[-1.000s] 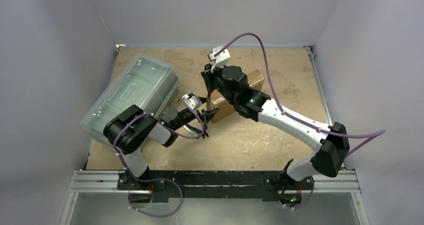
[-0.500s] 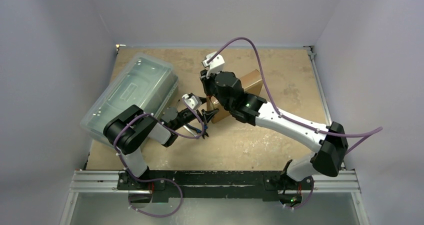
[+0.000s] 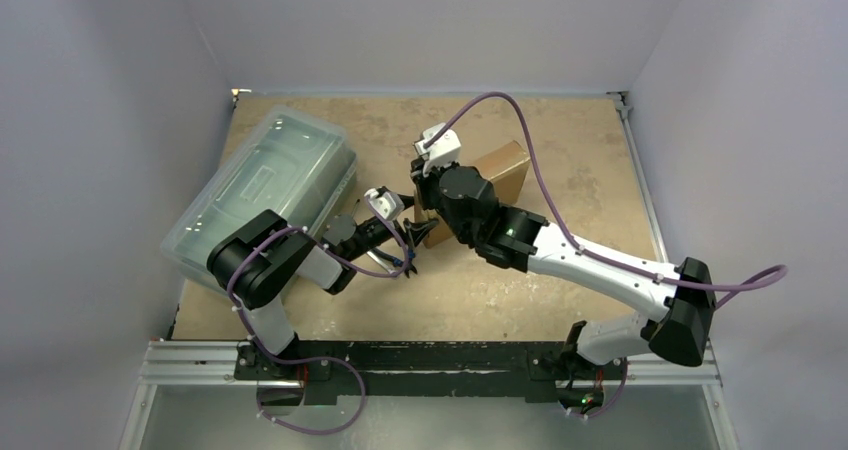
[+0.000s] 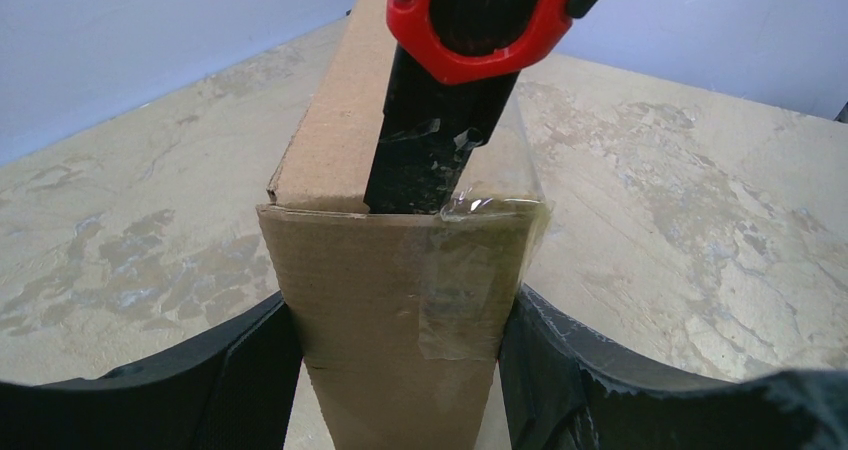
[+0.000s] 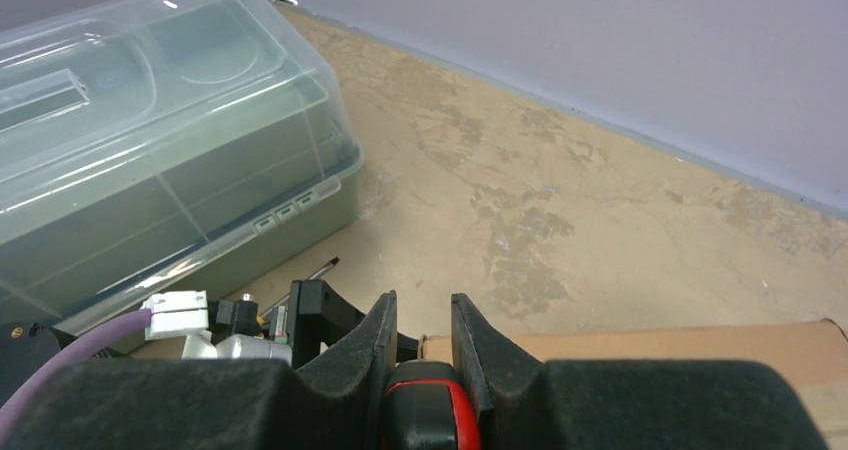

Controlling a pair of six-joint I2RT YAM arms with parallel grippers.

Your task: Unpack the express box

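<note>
Express box (image 4: pixel 390 270) — taped cardboard, clamped in left tool (image 4: pixel 400 370), right tool (image 5: pixel 420 345) gripping red-black cutter (image 4: pixel 445 110)

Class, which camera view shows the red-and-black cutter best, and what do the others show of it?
Left wrist: the cutter stands mid-frame, its black tip at the taped top edge of the express box. Right wrist shows only a red sliver between the fingers of the right end effector. Top external barely shows it, under the right arm.
</note>
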